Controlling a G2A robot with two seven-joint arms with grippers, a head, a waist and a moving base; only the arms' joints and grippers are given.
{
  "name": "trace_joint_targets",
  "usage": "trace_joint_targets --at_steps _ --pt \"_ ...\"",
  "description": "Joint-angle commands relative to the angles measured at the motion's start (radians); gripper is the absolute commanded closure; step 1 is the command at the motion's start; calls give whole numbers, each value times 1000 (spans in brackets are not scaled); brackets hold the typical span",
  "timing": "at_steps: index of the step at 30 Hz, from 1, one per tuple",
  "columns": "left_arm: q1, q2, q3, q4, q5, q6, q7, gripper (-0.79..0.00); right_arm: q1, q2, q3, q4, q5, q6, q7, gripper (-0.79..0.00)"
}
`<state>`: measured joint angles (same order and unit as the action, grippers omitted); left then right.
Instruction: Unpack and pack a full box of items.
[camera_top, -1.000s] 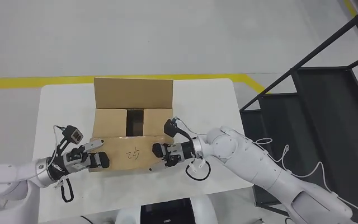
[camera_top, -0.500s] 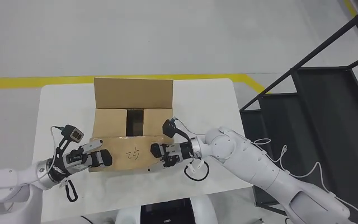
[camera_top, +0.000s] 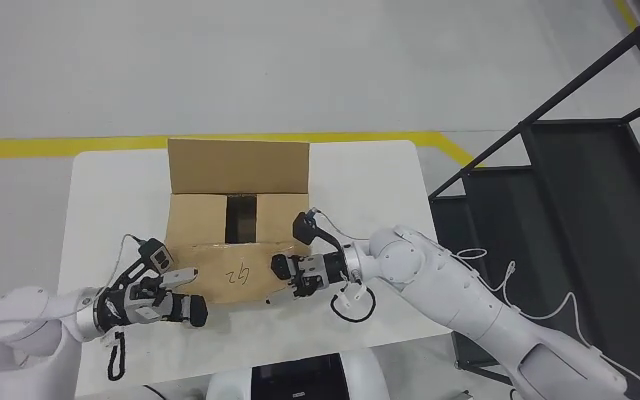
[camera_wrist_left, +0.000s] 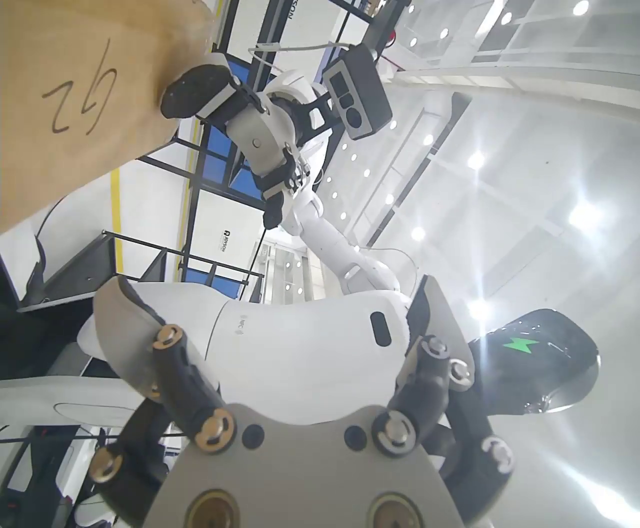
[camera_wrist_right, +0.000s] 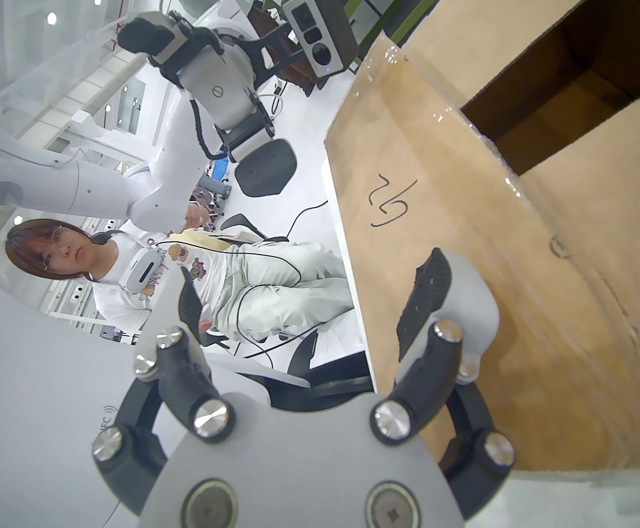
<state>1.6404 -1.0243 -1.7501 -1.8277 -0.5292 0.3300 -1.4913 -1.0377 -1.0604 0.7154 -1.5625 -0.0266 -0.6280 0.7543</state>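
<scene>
Box (camera_top: 200, 225) sits mid-frame in the top view on the white table (camera_top: 370, 200). Its back flap (camera_top: 238, 165) is folded open toward the upper edge of the frame, and the two side flaps (camera_top: 280, 215) are folded inward. The near flap (camera_top: 215, 262) lies over the front and carries a handwritten mark (camera_top: 237, 274). A narrow dark gap (camera_top: 241, 217) is left between the side flaps; I can make out nothing inside it, so the contents are hidden. My right claw (camera_wrist_right: 310, 272) is at the right end of the near flap, just below centre of the top view. Its fingers are spread, with the flap's edge lying between them. One pad (camera_wrist_right: 425, 295) is over the cardboard and the other hangs off the edge. Whether the pad over the cardboard presses on it or only hovers, I cannot tell; nothing is pinched. My left claw (camera_wrist_left: 267, 295) is in the lower left of the top view, at the near flap's left corner, with one finger over the cardboard as seen from above. Its fingers are spread wide with nothing between them. From above this claw is in plain view, and the right wrist view shows that it does not touch the flap corner. The lower part of the box front is cut off behind both arms.
</scene>
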Motion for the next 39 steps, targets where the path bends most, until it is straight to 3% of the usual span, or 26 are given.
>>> trace_joint_targets --at_steps 1,6,17,23,27,33,39 --pt "-8 18 -25 1 1 -4 -3 -785 -2 -1 4 0 -6 8 -9 -785" --pt "-52 37 -67 41 -41 -42 -40 -785 -6 -2 17 3 -18 17 -26 -785" --pt "-146 70 64 183 -19 -228 -45 -785 -21 4 65 10 -13 11 -25 -785" --pt "-161 74 79 205 -36 -352 -42 -785 -42 10 110 -4 65 -110 -59 -785" --pt "-161 73 82 213 -51 -419 -19 -785 -30 20 181 7 81 -131 -84 -785" --pt "-152 73 79 222 -58 -504 25 -785 30 27 284 55 -19 -10 -160 -785" --pt "-137 74 87 225 -35 -548 58 -785 129 -9 226 159 -83 128 -247 -785"
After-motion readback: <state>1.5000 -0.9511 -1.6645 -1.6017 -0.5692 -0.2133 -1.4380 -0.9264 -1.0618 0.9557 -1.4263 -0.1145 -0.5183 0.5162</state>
